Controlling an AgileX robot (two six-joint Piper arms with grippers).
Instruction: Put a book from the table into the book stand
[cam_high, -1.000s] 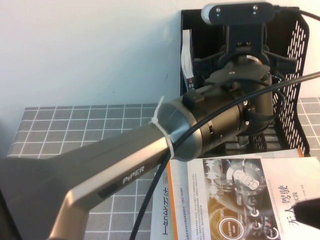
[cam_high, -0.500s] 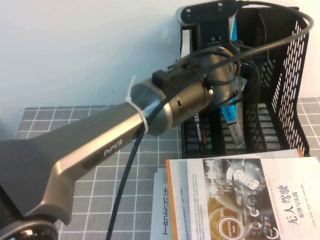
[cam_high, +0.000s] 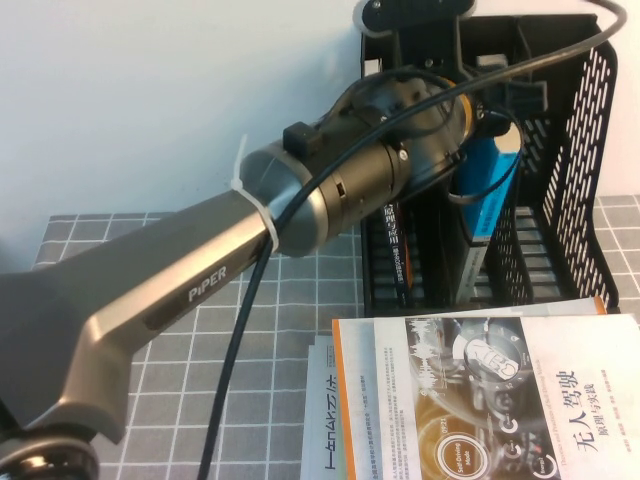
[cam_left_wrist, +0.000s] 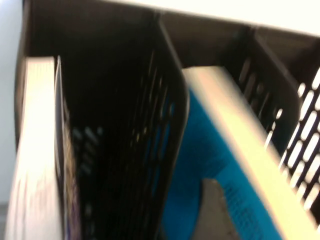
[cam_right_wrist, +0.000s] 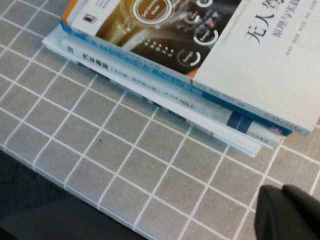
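In the high view, the left end effector reaches into the book stand at the upper right of the frame, where the book stands tilted in the middle compartment, probably so it slides down between the dividers. In the left wrist view, the blue cover fills the centre with one finger against it, though I cannot tell whether it is clenched. In the right wrist view, the right end effector sits at the lower right above the counter, grip unclear, beside stacked books.

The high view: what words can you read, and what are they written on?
"PiPER": on the left arm.
"无人驾驶": on the white book on the table.
White book's smaller print, and the spine of the thin book in the book stand: too small to read.
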